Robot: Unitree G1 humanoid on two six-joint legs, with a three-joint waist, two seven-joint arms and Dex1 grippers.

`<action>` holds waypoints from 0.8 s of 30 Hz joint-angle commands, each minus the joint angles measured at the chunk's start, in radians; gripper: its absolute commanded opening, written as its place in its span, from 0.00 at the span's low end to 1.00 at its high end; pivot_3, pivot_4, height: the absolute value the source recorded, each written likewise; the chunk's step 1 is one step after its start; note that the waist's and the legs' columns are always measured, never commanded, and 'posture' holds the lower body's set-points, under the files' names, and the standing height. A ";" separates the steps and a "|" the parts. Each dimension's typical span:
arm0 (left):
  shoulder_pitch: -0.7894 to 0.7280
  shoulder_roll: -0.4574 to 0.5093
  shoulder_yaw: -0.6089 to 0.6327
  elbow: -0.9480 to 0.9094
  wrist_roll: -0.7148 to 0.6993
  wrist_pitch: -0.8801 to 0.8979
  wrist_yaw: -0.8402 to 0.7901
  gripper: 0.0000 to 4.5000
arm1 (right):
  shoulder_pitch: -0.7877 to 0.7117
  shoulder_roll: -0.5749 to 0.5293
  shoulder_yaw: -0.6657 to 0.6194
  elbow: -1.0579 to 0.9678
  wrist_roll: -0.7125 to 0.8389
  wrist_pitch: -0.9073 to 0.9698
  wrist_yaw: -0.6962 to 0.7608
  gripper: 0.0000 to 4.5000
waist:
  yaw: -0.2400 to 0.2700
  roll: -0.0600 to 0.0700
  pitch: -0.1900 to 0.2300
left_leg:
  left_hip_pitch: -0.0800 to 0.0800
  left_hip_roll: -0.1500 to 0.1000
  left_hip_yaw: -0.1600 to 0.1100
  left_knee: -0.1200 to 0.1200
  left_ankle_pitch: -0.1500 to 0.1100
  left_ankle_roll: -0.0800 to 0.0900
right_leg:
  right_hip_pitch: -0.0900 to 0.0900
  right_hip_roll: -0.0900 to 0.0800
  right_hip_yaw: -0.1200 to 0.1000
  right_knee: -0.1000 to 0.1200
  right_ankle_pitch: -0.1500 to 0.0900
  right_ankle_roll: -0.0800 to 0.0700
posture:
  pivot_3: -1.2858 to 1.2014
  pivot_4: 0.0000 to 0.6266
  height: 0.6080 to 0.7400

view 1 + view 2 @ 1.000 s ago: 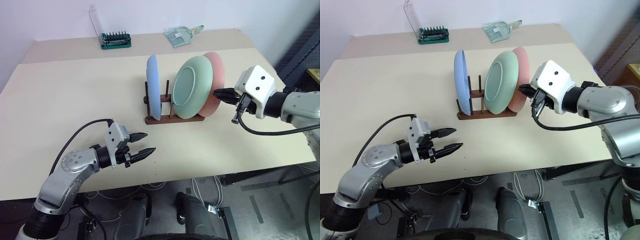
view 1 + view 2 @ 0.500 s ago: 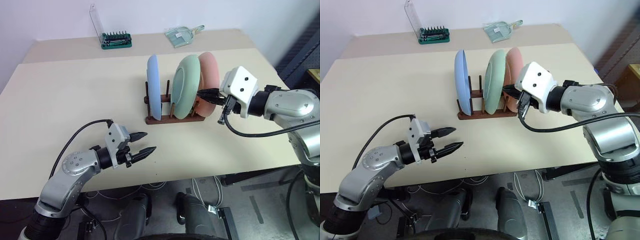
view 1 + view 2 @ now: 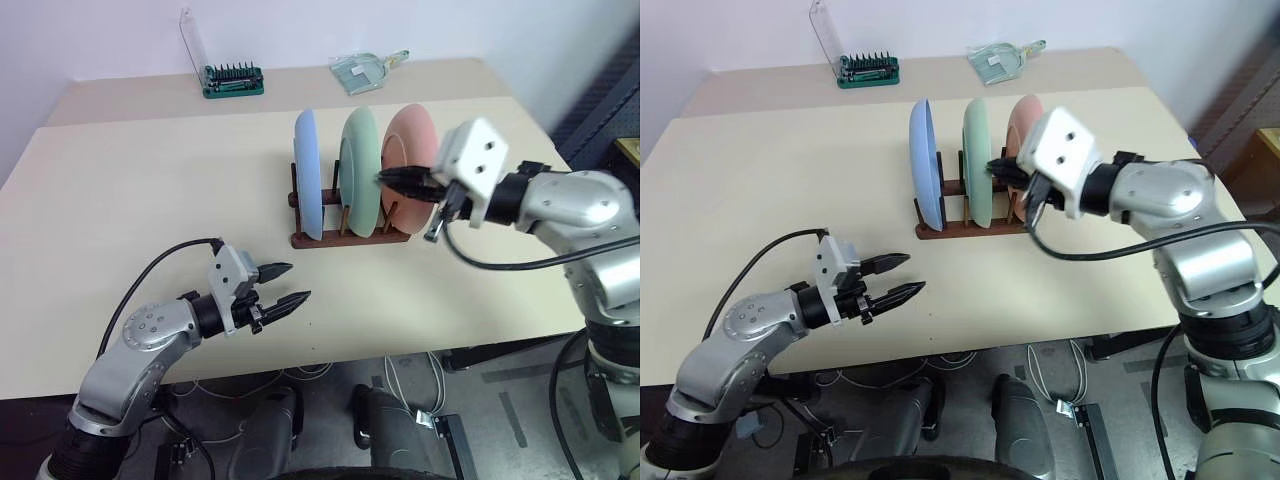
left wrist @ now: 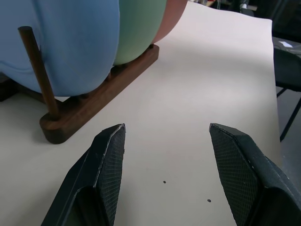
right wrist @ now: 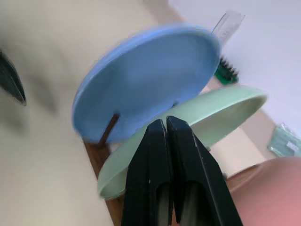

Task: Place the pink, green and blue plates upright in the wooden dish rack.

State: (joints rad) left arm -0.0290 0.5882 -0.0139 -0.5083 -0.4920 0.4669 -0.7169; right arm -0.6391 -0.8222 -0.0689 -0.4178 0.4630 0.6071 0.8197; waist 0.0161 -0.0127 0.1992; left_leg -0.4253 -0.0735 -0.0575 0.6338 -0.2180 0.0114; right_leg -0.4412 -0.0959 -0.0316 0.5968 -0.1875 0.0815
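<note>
Right gripper [image 3: 384, 177] jaws closed against green plate [image 3: 358, 170]; left gripper [image 3: 287, 285] jaws apart, empty.

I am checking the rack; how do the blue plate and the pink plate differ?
The blue plate stands at the left end of the wooden dish rack, the pink plate at the right end. The blue one stands alone; the right gripper is beside the pink one. Both stand upright.

"What colours were the plates?"
"One blue plate [image 3: 307, 172], one pale green plate [image 3: 360, 168] and one pink plate [image 3: 413, 150], all plain, in a dark brown rack [image 3: 345, 238]."
"And the rest?"
"The tabletop [image 3: 150, 190] was cream, and both tools had black fingers [image 4: 109, 160] with a fine cross-hatch pattern."
</note>
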 commanded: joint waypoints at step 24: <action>0.253 0.021 0.398 0.163 0.008 -0.124 0.022 0.65 | 0.379 0.094 -0.186 0.546 -0.078 -0.332 0.094 0.01 | -0.003 0.000 -0.003 | 0.013 0.002 0.004 -0.002 -0.001 0.000 | 0.010 -0.002 0.001 -0.001 0.000 -0.002 | 0.52 0.24 1.00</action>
State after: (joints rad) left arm 0.2217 0.6138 0.3514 -0.3079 -0.4704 0.3590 -0.7021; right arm -0.2406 -0.7262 -0.2464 0.1244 0.3913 0.3089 0.9138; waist 0.0127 -0.0132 0.1967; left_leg -0.4126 -0.0712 -0.0539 0.6316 -0.2188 0.0112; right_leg -0.4314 -0.0975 -0.0308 0.5955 -0.1872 0.0800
